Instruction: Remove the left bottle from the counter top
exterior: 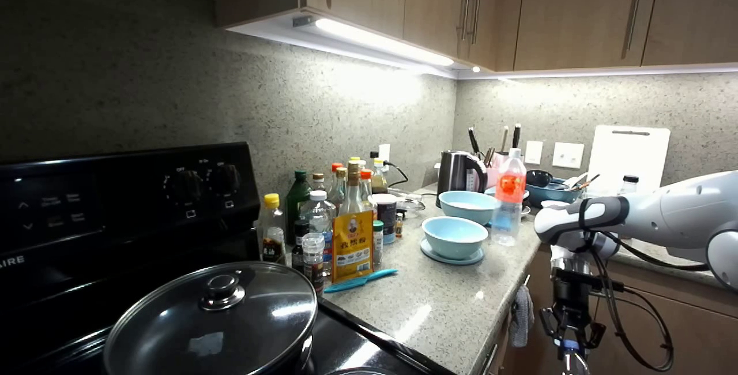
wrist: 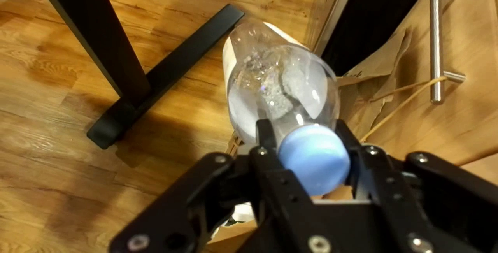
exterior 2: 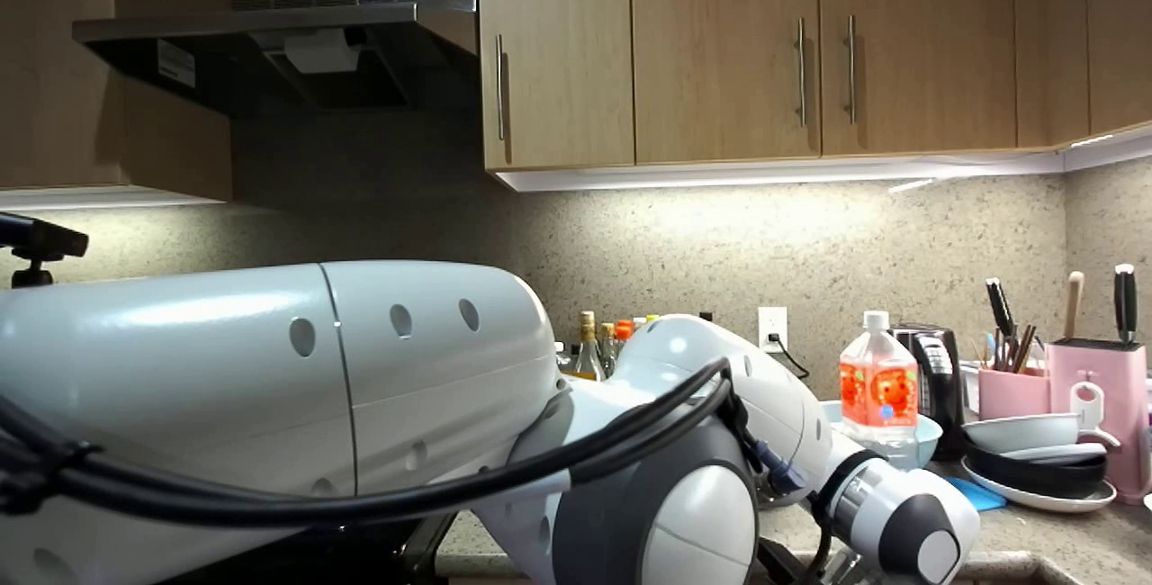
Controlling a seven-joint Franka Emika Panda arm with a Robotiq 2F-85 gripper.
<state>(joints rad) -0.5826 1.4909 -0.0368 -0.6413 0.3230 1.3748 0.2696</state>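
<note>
Holding the left bottle (wrist: 284, 81) in the gripper (wrist: 305, 134), with fingers (wrist: 266, 134) clamped on opposite sides of the top end, parted only by its thickness. Cannot tell whether pressed on the pale blue cap (wrist: 315, 159) itself or on the neck just under it. In an exterior view, held cap end up beyond the front edge of the counter top (exterior: 415, 282), clear of it. In the wrist view, seen over wood flooring (wrist: 58, 159), with brown paper (wrist: 385, 60) near; cannot tell whether touching it. Near that front edge, in both exterior views, see an orange-labelled bottle (exterior: 508, 205) upright beside teal bowls (exterior: 452, 241).
</note>
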